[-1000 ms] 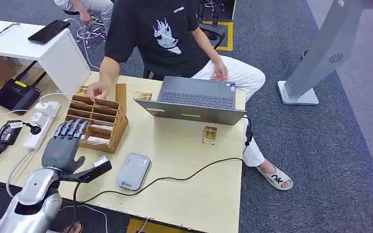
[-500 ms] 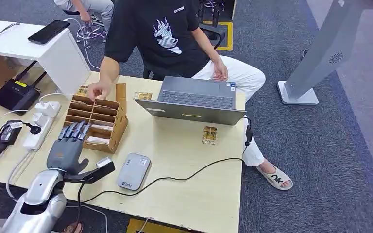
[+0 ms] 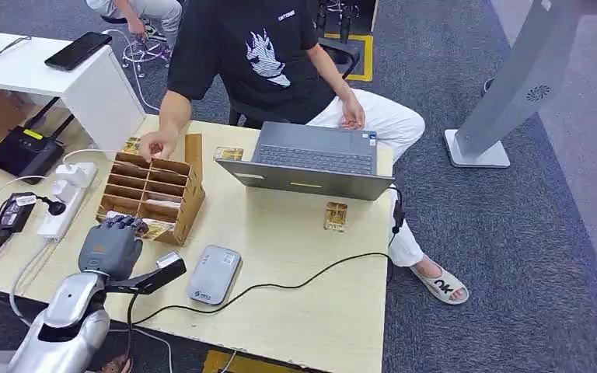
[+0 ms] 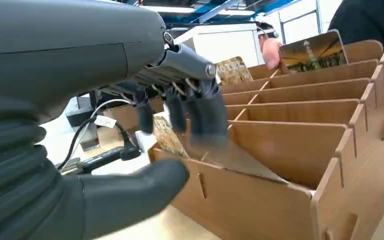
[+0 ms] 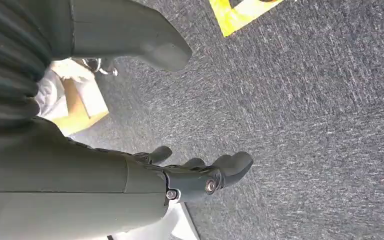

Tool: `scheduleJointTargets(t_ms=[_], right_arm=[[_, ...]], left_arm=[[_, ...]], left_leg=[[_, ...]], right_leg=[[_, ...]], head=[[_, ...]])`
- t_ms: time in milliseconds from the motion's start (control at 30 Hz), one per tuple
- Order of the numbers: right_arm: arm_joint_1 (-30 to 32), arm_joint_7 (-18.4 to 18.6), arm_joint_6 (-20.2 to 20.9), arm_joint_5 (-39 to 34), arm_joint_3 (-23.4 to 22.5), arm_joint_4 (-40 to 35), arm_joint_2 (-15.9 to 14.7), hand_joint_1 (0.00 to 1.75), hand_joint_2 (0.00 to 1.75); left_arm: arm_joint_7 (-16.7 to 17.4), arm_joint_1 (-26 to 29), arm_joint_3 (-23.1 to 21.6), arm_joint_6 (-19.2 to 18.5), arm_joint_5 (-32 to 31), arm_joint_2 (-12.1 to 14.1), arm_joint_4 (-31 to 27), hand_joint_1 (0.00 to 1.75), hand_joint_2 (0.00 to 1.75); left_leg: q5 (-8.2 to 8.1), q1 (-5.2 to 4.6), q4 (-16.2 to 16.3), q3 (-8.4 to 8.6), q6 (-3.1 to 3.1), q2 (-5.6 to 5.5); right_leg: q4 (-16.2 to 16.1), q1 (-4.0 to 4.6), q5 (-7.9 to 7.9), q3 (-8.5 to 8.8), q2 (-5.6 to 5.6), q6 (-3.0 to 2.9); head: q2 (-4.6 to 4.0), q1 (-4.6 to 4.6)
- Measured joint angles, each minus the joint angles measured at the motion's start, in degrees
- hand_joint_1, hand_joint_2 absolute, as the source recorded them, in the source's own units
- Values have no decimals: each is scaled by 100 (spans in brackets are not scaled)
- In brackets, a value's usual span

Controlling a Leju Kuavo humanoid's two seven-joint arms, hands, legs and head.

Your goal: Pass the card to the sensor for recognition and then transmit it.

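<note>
Your left hand (image 3: 111, 247) sits at the near end of the wooden organiser (image 3: 172, 189), fingers (image 4: 200, 107) curled down into its nearest slot while the thumb hangs outside the front wall; they're on a card (image 4: 167, 136) leaning in that slot, but whether they've actually pinched it you cannot tell from here. Your right hand (image 5: 200, 175) hangs over the carpet, fingers loosely apart, holding nothing. So you're on the pick, the very first step. Next, bring thumb and fingers together on the card, lift it straight out of the organiser, then swing it to the grey card reader (image 3: 213, 273) lying just beside the organiser, on your side. A person's hand (image 3: 155, 144) rests at the organiser's far end, so keep clear.
</note>
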Motion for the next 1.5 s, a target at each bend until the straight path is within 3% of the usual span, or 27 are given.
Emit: scheduleJointTargets(t_ms=[867, 1167, 1233, 1333, 1500], right_arm=[[-3, 0, 9, 9, 0, 0, -2, 0, 175], [-2, 0, 41, 74, 2, 0, -7, 0, 175], [-1, 26, 66, 162, 20, 0, -7, 0, 175], [8, 2, 15, 289, 72, 0, -7, 0, 175], [1, -79, -46, 302, 85, 0, -7, 0, 175]], left_arm=[[-2, -166, 0, 92, 7, -24, 164, 175, 175], [-2, -167, 2, 247, -4, -24, 260, 175, 175], [-149, -165, 2, 556, 125, -24, 269, 175, 175], [-639, -100, 107, 1244, 737, -24, -230, 175, 175], [-686, -112, 413, 1329, 675, -22, -1382, 175, 175]], left_leg=[[0, 0, 0, 2, 0, 1], [0, 0, 0, 2, 0, 0], [0, 0, 0, 2, 0, 1], [2, 4, 1, -2, -1, -3], [1, 3, 1, -3, -1, -12]], right_leg=[[1, 0, 0, 3, 0, 0], [1, 0, 0, 3, 0, 0], [2, 0, 0, 2, 0, 0], [2, 4, 1, 1, -2, -1], [1, 3, 1, 3, -10, -1]], head=[[0, 0], [0, 0], [-2, -2], [0, 0], [0, 0]])
